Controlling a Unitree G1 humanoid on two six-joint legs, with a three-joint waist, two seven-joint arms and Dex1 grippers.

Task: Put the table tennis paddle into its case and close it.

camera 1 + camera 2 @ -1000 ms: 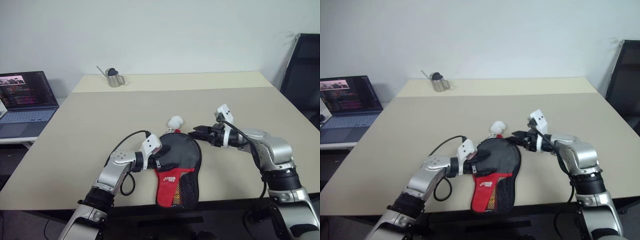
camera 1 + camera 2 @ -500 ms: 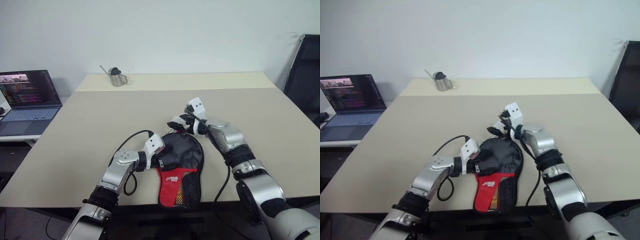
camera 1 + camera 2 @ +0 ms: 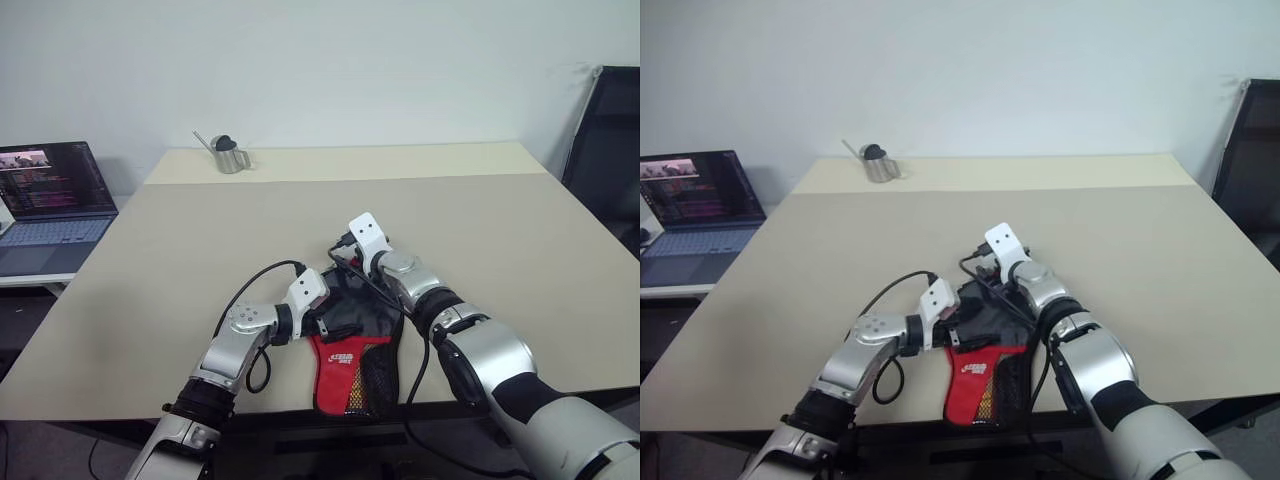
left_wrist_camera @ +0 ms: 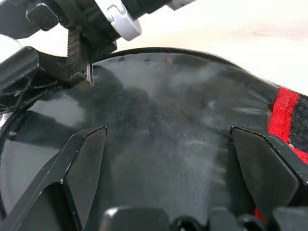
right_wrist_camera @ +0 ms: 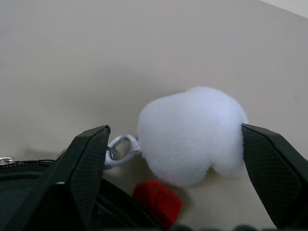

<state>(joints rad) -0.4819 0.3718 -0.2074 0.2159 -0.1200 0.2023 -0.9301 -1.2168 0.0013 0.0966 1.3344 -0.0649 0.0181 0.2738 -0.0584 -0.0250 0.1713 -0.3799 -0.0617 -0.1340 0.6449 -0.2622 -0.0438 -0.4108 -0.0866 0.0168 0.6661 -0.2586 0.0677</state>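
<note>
Straddling white fluffy ball (image 5: 191, 133): right claw (image 5: 178, 159) apart | left claw (image 4: 166, 159) apart over case (image 3: 352, 345)

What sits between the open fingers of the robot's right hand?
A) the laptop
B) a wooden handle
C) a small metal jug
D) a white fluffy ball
D: in the right wrist view the white fluffy ball lies on the table between the open right gripper's fingers.
</note>
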